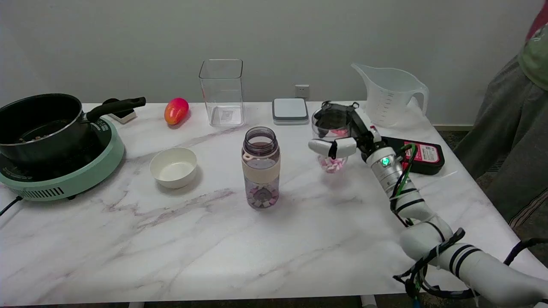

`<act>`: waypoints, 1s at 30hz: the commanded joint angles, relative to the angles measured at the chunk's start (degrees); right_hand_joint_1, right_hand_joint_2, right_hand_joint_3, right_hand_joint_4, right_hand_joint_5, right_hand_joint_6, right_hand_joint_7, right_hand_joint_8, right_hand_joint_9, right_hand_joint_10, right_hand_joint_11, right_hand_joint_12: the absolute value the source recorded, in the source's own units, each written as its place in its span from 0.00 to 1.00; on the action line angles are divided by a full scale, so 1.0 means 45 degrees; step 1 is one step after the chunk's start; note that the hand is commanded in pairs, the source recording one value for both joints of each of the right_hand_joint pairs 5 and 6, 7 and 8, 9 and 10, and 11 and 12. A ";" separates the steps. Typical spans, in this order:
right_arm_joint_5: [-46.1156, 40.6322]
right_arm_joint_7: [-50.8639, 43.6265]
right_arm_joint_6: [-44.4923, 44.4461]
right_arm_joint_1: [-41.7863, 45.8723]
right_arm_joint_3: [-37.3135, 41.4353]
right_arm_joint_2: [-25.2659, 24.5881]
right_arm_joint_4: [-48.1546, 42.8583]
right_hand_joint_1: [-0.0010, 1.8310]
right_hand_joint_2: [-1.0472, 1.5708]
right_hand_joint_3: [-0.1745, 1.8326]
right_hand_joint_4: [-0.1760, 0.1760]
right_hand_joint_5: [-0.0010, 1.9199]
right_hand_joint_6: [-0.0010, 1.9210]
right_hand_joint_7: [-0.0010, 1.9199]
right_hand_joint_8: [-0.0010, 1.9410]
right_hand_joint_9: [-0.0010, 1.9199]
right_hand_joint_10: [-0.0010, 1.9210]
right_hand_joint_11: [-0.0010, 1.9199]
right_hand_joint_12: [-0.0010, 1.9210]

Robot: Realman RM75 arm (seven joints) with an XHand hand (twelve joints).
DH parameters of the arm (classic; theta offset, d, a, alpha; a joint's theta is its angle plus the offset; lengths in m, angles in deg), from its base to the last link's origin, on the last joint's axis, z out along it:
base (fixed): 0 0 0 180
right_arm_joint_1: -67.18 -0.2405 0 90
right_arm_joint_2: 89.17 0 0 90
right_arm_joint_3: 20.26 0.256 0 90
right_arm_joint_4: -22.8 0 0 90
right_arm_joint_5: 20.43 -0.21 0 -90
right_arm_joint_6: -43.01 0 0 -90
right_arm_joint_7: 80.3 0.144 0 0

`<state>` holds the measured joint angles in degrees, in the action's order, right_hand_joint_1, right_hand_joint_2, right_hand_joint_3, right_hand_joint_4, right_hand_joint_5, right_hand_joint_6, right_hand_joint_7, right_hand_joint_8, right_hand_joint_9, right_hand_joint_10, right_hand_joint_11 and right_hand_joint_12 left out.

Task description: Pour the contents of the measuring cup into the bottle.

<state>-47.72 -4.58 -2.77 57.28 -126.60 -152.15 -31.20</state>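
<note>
We've got a white marble-look table (pixel 214 256) taking up most of the view, with a person (pixel 513 128) in grey standing at the far right edge. Biggest thing on it is the mint-green hotplate (pixel 64 179) at the left, carrying a black pot (pixel 38 124) whose handle points right. At the back right sits a large clear pitcher (pixel 391 96) with graduation marks down its side — we can't read the numbers. Back centre there's a tall square clear container (pixel 221 92) with a small sticker at its base, too blurry to read.

The right arm comes in from the lower right, and the right hand (pixel 349 132) wraps around the small clear measuring cup (pixel 332 145), thumb across the front and the other fingers curled behind it. The cup is right of the bottle, well apart from it, pink-and-white pieces showing at its bottom; we can't tell if it's resting on the table or lifted.

The bottle (pixel 261 167) stands upright mid-table, open, beige band round it, a few pieces already inside. Just behind the wrist lies a black device (pixel 424 156) with a red-and-white label — text unreadable. Then a grey-white scale (pixel 290 110), a white bowl (pixel 173 167), and a pink-orange mango (pixel 176 110).
</note>
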 commanded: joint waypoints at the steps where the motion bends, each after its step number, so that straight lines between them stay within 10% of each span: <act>1: 0.0199 -0.0943 0.1948 -0.0292 0.0344 0.2773 -0.4112 0.78 0.71 0.55 0.50 0.76 0.76 0.80 0.79 0.76 0.76 0.63 0.63; 15: 0.3363 -0.0982 0.7442 0.0831 0.1376 0.4241 -1.0136 0.82 0.54 0.79 0.50 0.69 0.69 0.75 0.74 0.70 0.70 0.58 0.58; 30: 0.7596 -0.1970 1.0862 0.1027 -0.0630 0.4181 -1.1621 0.83 0.47 0.87 0.50 0.68 0.68 0.73 0.72 0.68 0.68 0.56 0.56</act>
<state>-32.95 -8.67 27.87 59.87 -124.22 -136.00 -70.05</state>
